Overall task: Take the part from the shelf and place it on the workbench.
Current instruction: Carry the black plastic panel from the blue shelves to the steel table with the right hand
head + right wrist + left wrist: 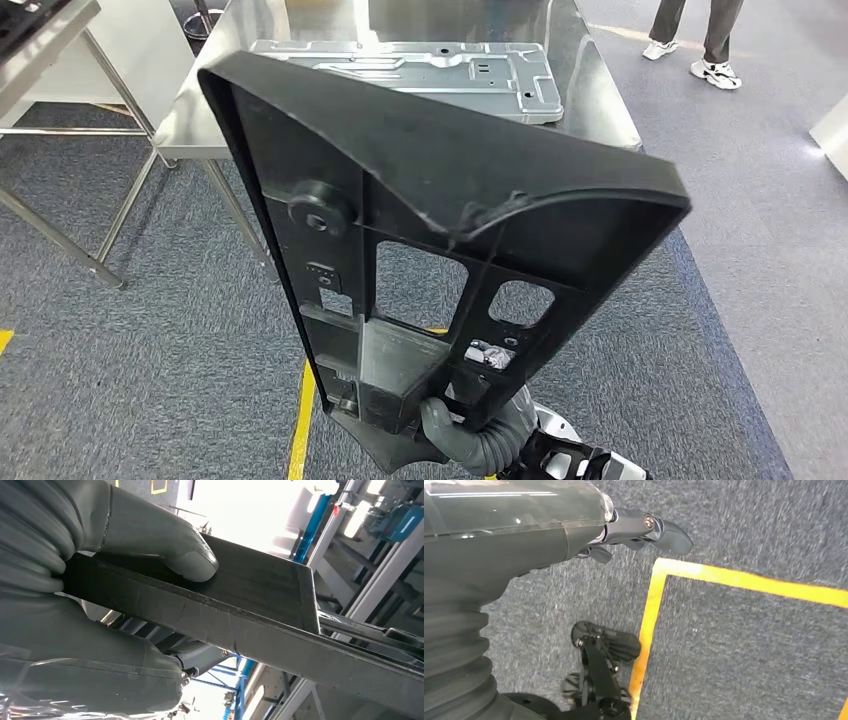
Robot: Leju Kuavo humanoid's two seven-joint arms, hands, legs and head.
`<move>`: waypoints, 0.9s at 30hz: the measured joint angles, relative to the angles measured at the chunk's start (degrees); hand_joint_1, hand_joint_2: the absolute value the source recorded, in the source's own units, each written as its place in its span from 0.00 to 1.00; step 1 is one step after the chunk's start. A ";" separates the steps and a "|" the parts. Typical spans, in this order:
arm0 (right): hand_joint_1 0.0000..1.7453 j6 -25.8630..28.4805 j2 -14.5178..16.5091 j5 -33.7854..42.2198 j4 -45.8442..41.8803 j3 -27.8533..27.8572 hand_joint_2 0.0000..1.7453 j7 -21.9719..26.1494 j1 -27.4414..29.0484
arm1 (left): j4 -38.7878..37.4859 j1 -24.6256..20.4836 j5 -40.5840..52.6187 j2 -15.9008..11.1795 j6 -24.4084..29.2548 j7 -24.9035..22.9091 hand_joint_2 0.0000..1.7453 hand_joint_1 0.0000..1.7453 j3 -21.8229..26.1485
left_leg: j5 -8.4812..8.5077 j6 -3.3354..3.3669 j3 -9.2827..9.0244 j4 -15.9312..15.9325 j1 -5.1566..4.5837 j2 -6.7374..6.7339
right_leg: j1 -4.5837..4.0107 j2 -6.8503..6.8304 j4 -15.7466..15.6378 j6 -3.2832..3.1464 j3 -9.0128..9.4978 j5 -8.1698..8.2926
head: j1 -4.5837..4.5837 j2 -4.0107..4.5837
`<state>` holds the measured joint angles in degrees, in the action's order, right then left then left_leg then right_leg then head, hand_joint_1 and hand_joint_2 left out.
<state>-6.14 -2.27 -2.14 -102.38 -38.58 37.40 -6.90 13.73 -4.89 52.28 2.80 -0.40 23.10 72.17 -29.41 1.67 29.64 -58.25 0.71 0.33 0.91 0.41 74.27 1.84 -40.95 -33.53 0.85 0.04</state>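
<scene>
Firmly pinching the black part [260, 610] near its lower end, right hand [100, 580] thumb pressing one face, fingers [200, 657] curling under. Risking a swing or slip, with the long panel cantilevering from that one grip. Nearing the bench [600, 90] at 12 o'clock, grey metal plate [420, 75] lying there; carpet open either side. Left hand [634, 530] hanging, fingers loosely apart, holding nothing.

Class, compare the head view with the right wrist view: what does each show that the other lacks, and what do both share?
Head view alone: the steel workbench bearing a grey metal plate, and a person's legs. Right wrist view alone: the thumb pressed flat on the part's edge, with blue racking behind. Both: the right hand gripping the black plastic part.
</scene>
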 joint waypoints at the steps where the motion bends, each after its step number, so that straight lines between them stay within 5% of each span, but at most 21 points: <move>1: 0.98 -0.02 0.00 0.00 0.13 0.00 1.00 -0.01 0.00 | 0.00 0.07 -0.02 0.08 0.04 -0.05 1.00 0.00 0.01 | -0.61 -0.22 -0.81 0.00 0.15 0.05 | 0.18 -0.07 -2.30 0.19 0.13 1.78 | 0.01 0.00; 3: 0.98 -0.09 -0.01 0.01 0.38 0.00 1.00 0.03 0.03 | 0.00 0.13 -0.04 0.26 0.07 -0.10 1.00 0.00 0.02 | -1.98 -0.80 -2.56 -0.02 0.43 0.09 | 0.35 -0.30 -9.33 0.32 1.64 7.07 | 0.01 0.00; 5: 0.98 -0.20 -0.04 0.08 0.66 0.01 1.00 0.12 0.06 | 0.00 0.03 -0.06 0.32 0.07 -0.08 1.00 0.00 0.03 | -3.01 -1.58 -3.40 0.36 0.49 0.08 | 0.03 -0.55 -13.26 -0.37 2.48 9.56 | 0.02 0.00; 9: 0.98 -0.28 -0.06 0.31 0.86 0.04 1.00 0.21 0.08 | 0.00 -0.18 -0.06 0.32 0.07 -0.02 1.00 0.00 0.02 | -2.13 -2.93 -3.45 -2.13 0.49 -0.07 | -0.12 -0.40 -14.66 -2.44 4.47 8.67 | -0.07 0.00; 11: 0.98 -0.30 -0.04 0.38 0.91 0.04 1.00 0.21 -0.02 | 0.00 -0.28 -0.06 0.33 0.05 0.01 1.00 0.00 0.01 | -2.08 -3.00 0.35 -8.61 0.59 -0.10 | -0.14 -0.44 -15.26 -3.13 6.21 7.74 | -0.16 0.00; 13: 0.98 -0.31 -0.04 0.44 1.04 0.04 1.00 0.20 -0.06 | 0.00 -0.18 -0.07 0.32 0.05 0.02 1.00 0.00 0.01 | -5.06 -2.88 5.41 -14.79 0.53 -0.11 | -0.32 -0.39 -15.40 -3.50 7.66 6.51 | -0.23 0.00; 15: 0.98 -0.31 -0.04 0.56 1.20 0.04 1.00 0.19 -0.05 | 0.00 0.08 -0.08 0.29 0.05 0.02 1.00 0.00 0.01 | -8.17 -2.65 8.74 -16.09 0.47 -0.10 | -0.58 -0.15 -15.40 -3.62 9.38 5.11 | -0.22 0.00; 16: 0.98 -0.31 -0.04 0.62 1.26 0.04 1.00 0.19 -0.06 | 0.00 0.19 -0.09 0.28 0.06 0.02 1.00 0.00 0.01 | -7.91 -2.42 9.37 -14.48 0.44 -0.10 | -0.73 -0.05 -15.41 -3.62 10.41 4.33 | -0.24 0.00; 17: 0.98 -0.31 -0.04 0.69 1.28 0.04 1.00 0.19 -0.07 | 0.00 0.29 -0.09 0.28 0.07 0.02 1.00 0.00 0.01 | -5.87 -2.10 9.50 -11.65 0.35 -0.10 | -0.89 0.00 -15.43 -3.60 11.48 3.50 | -0.23 0.00; 19: 0.98 -0.32 -0.04 0.84 1.43 0.04 1.00 0.17 -0.15 | -0.01 0.52 -0.09 0.17 0.09 0.01 1.00 0.00 0.03 | 1.45 -1.44 9.28 -5.59 -0.04 -0.05 | -1.13 0.12 -15.38 -3.38 13.21 1.94 | -0.09 0.00; 21: 0.98 -0.31 -0.04 0.94 1.63 0.03 1.00 0.13 -0.28 | -0.01 0.70 -0.12 0.06 0.15 -0.01 1.00 0.00 0.05 | 5.62 -1.08 8.77 -2.91 -0.57 0.07 | -1.07 0.37 -15.32 -2.76 14.13 0.83 | 0.02 0.00; 24: 0.98 -0.28 -0.04 1.05 1.71 0.03 1.00 0.15 -0.75 | 0.00 0.40 -0.11 0.01 0.18 0.00 1.00 0.00 0.05 | 5.06 -0.40 6.85 -1.78 -0.66 0.22 | -0.84 0.42 -13.29 -1.72 14.13 1.23 | -0.01 0.00; 27: 0.98 -0.27 -0.04 1.18 1.75 0.06 1.00 0.16 -1.20 | 0.00 0.14 -0.11 -0.08 0.18 0.02 1.00 0.00 0.05 | 4.00 0.32 4.52 -0.71 -0.45 0.24 | -0.57 0.20 -4.84 -0.88 8.67 0.88 | 0.08 0.00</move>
<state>-6.40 -2.32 -0.96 -100.62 -38.52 37.57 -8.11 13.73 -4.75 52.17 2.73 -0.22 23.12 72.22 -25.41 1.99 34.16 -58.96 0.25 0.57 0.34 0.61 69.44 0.97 -32.28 -32.65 0.93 0.04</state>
